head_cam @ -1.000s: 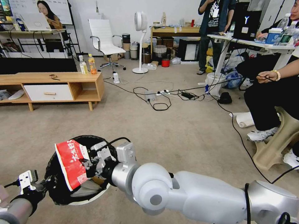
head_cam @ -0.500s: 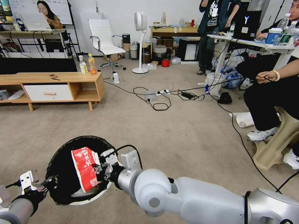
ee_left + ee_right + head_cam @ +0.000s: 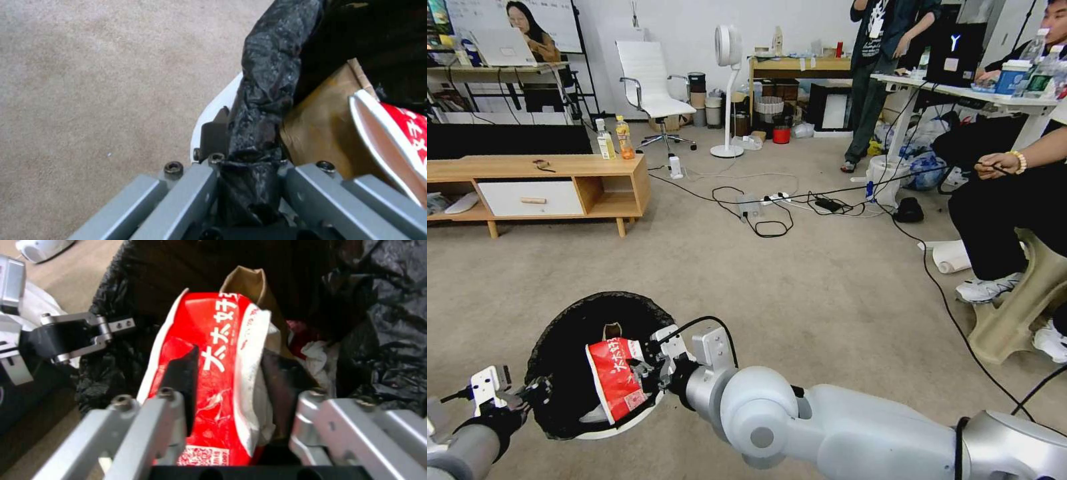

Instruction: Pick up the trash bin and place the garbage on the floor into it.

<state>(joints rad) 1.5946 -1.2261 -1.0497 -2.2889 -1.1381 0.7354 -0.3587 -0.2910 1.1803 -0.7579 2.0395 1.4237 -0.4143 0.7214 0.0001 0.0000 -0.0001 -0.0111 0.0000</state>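
The trash bin (image 3: pixel 602 298), white with a black bag over its rim, sits at the lower left of the head view. My left gripper (image 3: pixel 527 393) is shut on the bag-covered rim (image 3: pixel 267 66) at the bin's near-left side. My right gripper (image 3: pixel 642 371) reaches in from the right, opening around a red-and-white packet (image 3: pixel 616 377) that hangs upright inside the bin's mouth. The right wrist view shows the packet (image 3: pixel 218 373) between the fingers (image 3: pixel 182 373). Below it lie a brown cardboard tray (image 3: pixel 249 283) and crumpled white tissue (image 3: pixel 318 356).
A low wooden cabinet (image 3: pixel 534 167) with two upright drink bottles (image 3: pixel 615 139) stands at the back left. Cables and a power strip (image 3: pixel 767 207) cross the carpet ahead. A seated person's legs and a stool (image 3: pixel 1014 313) fill the right. A white paper roll (image 3: pixel 950 257) lies near them.
My right gripper has lowered the packet from above the rim down into the bin's mouth. The left gripper and bin have stayed put.
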